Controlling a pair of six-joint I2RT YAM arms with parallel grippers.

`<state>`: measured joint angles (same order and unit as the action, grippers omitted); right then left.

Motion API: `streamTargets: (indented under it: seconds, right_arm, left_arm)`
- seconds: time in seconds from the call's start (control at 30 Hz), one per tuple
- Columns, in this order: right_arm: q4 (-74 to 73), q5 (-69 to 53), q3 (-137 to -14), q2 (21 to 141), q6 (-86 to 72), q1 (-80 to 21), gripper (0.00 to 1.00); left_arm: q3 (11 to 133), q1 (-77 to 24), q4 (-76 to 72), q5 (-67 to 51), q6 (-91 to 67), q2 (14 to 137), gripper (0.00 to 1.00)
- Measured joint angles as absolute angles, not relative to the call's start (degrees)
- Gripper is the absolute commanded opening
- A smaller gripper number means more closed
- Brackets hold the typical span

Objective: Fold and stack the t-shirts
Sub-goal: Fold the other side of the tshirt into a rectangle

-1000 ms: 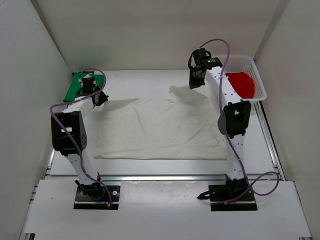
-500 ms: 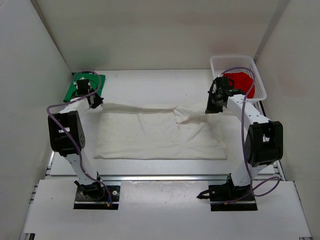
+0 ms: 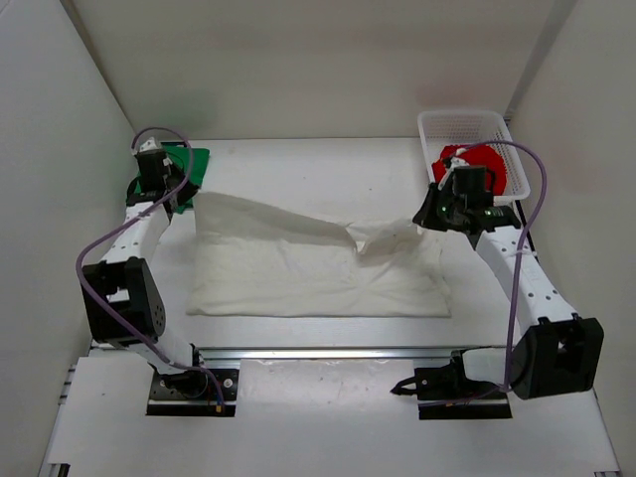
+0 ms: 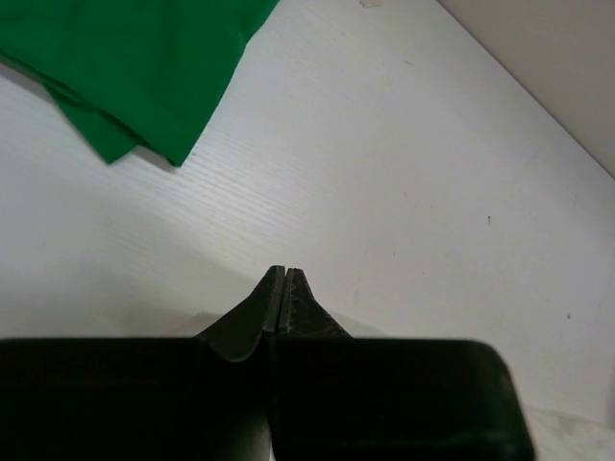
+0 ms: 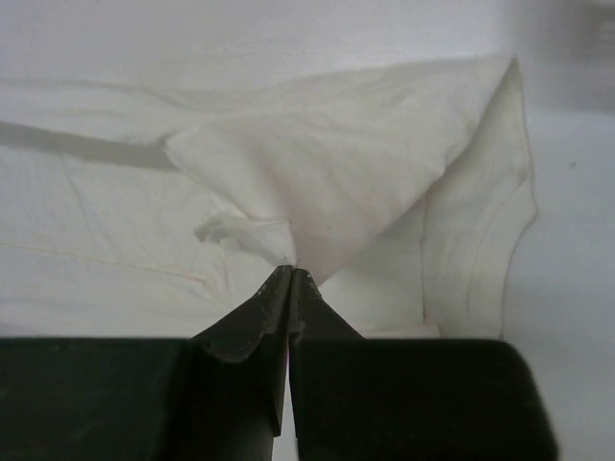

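**Both grippers clenched, cream shirt stretched between them**

Tools. My right gripper (image 5: pixel 291 274) is clamped tight, fingertips meeting on a bunched fold of the cream t-shirt (image 5: pixel 336 173). From the pinch the cloth fans upward in a peaked flap, and a curved seam shows at the right of the wrist frame. In the top view this gripper (image 3: pixel 427 214) sits at centre right, just below the basket (image 3: pixel 467 116).

My left gripper (image 4: pixel 285 274) is also closed, tips pressed together. The wrist view does not show cloth between them. In the top view the shirt's upper left corner runs straight up to the gripper (image 3: pixel 187 199), so I record it as gripped there.

Task item. The cream t-shirt (image 3: pixel 318 273) lies across the middle of the table (image 3: pixel 298 164). Its lower part is flat, with a straight bottom edge. Its upper edge is lifted and runs between my two grippers, sagging and wrinkled near the right one.

Other shirts. The green t-shirt (image 3: pixel 194 159) lies flat in the upper left of the top frame, just above my left wrist. In the left wrist view its corner (image 4: pixel 125 67) shows two layered edges. The red t-shirt (image 3: pixel 477 164) is crumpled inside the basket at the upper right.

Count.
- T-shirts: three, one each of cream, green and red.
- Baskets: one.
- Grippers: two.
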<state>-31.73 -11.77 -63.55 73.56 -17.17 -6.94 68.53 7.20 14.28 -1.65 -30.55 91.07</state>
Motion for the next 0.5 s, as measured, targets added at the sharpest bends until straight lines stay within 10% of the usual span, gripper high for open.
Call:
streamTargets:
  seconds: [0.37,0.5]
  right_arm:
    - [-37.5,-7.7,-43.5,63.5,-18.0,-6.1,0.0]
    - [-38.0,-3.6,-43.2,63.3,-17.8,-5.3,0.0]
  left_arm:
    - [54.0,10.5,15.8,-3.2,-29.6,93.8,0.0]
    - [53.8,10.3,17.1,-1.9,-28.4,94.4,0.17]
